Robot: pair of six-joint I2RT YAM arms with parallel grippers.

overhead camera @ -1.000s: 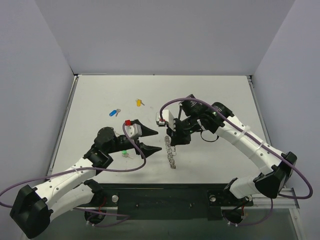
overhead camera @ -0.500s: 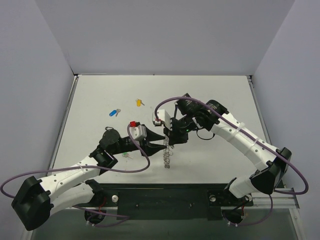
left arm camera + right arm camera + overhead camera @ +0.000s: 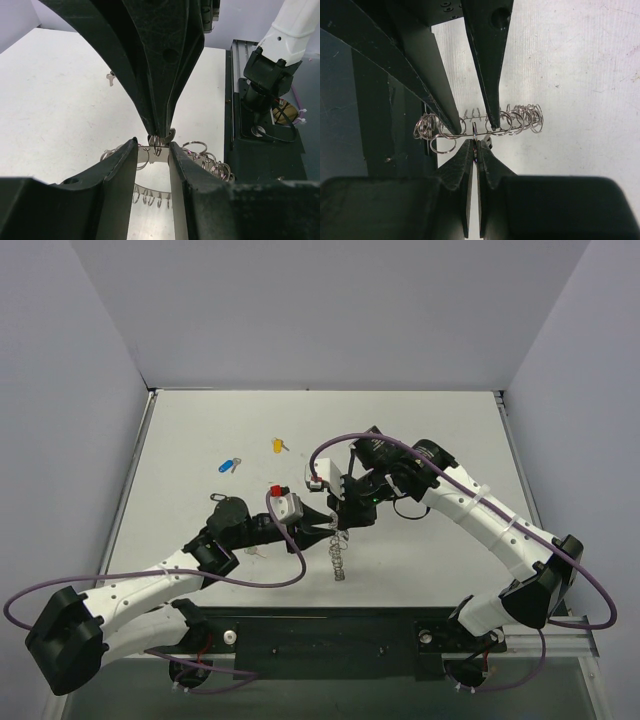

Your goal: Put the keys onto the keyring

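Over the last second the left hand [image 3: 152, 151] has been brought in from the left and its jaws drawn from wide to about a third open. Its fingers are now set either side of the small loop on the upper band of the keyring [image 3: 338, 552]. Contact with the band is suggested in both wrist views, but whether a grip has been made cannot be told. The right hand [image 3: 476, 146] is kept clenched on a small loop at the ring's top edge. The ring is hung on edge beneath it at centre-front; whether its lower end rests on the tabletop [image 3: 450, 430] cannot be told. No key is held: the yellow key [image 3: 279, 445] and blue key [image 3: 229, 465] are seen lying well apart from the ring, behind it and to the left. Judged: the ring is being steadied or passed between hands. Threading has not begun, so the task is at an early stage.
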